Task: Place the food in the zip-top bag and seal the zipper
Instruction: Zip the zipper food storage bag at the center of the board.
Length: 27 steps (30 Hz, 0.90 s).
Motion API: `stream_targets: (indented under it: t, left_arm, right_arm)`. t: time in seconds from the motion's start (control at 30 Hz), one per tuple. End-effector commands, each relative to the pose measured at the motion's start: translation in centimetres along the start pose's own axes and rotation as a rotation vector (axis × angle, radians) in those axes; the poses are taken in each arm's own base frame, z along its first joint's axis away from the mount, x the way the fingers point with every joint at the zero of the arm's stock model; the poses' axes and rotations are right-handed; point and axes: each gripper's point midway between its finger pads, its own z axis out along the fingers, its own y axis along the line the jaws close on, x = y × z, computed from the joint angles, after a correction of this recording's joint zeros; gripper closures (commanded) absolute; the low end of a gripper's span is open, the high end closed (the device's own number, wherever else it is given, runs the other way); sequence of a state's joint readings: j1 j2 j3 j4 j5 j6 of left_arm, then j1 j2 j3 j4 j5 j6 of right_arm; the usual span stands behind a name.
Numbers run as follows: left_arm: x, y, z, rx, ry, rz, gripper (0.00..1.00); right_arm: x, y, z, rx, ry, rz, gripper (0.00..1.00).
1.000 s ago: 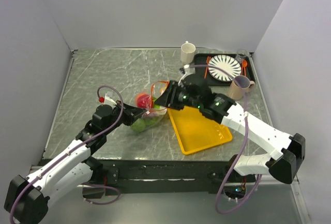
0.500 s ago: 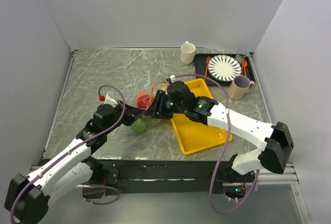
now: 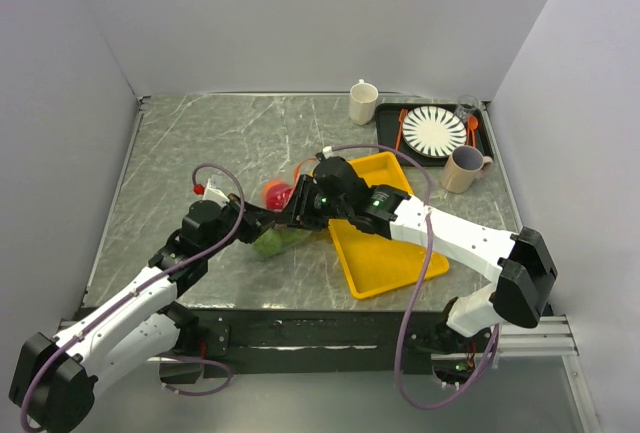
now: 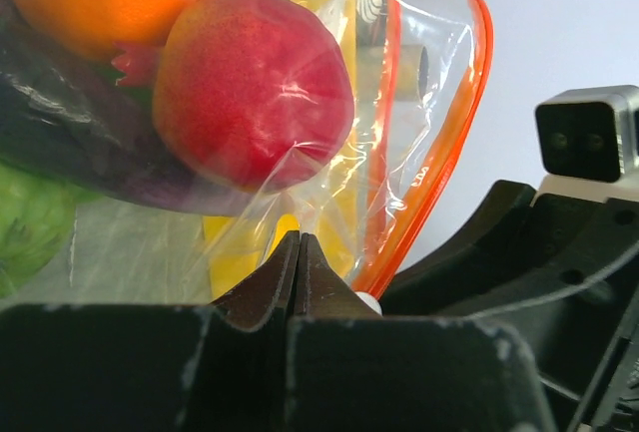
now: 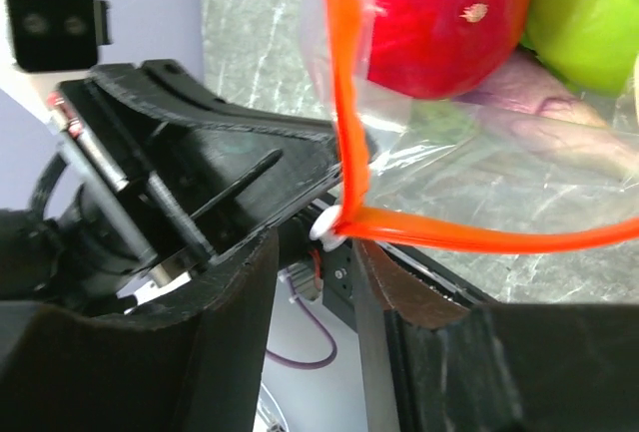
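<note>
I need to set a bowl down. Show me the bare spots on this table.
Free: far left of the marble table, between left wall and white mug; the near end of the yellow tray. Crowded: around the zip-top bag, and the far right corner with black tray, striped plate and tan mug.

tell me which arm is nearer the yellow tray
Right. The right arm reaches across above the yellow tray, with the right gripper just past its left edge. The left gripper pinches the zip-top bag farther left, off the tray.
</note>
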State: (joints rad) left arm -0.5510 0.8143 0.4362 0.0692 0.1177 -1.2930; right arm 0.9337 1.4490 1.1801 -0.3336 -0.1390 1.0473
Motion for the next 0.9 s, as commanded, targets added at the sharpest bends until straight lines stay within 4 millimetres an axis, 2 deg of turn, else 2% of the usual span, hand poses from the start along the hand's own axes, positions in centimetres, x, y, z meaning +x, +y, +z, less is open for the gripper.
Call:
stream_targets:
  t: [0.0, 0.27, 0.33, 0.4, 0.5, 0.63, 0.87]
  left_arm:
    - [-0.57, -2.55, -0.42, 0.087, -0.015, 0.040, 0.99]
    - [-0.53, -2.46, -0.45, 0.089, -0.014, 0.037, 0.99]
    - [-0.53, -2.46, -0.45, 0.087, -0.015, 0.037, 0.99]
    - [-0.52, -2.35, -0.43, 0.083, -0.016, 0.036, 0.99]
    - [-0.58, -2.51, -0.48, 0.088, -0.017, 0.041, 0.99]
    - [-0.62, -2.37, -0.48, 0.085, -0.020, 0.044, 0.99]
    - [-0.39, -1.89, -0.49, 0.091, -0.019, 0.046, 0.99]
  right_arm:
    - [-0.87, 1.01, -0.15, -0.017, -0.036, -0.005, 0.58]
    - [-0.76, 0.93, -0.09, -0.018, -0.036, -0.007, 0.65]
    - [-0.80, 0.71, 0.04, -0.010, -0.036, -0.007, 0.72]
    - [-0.74, 0.63, 0.07, -0.006, -0.036, -0.006, 0.73]
    - [-0.84, 0.64, -0.03, -0.009, -0.041, -0.007, 0.69]
    - [-0.95, 0.90, -0.13, -0.020, -0.043, -0.008, 0.55]
    - [-1.26, 1.04, 0.20, -0.005, -0.049, -0.007, 0.55]
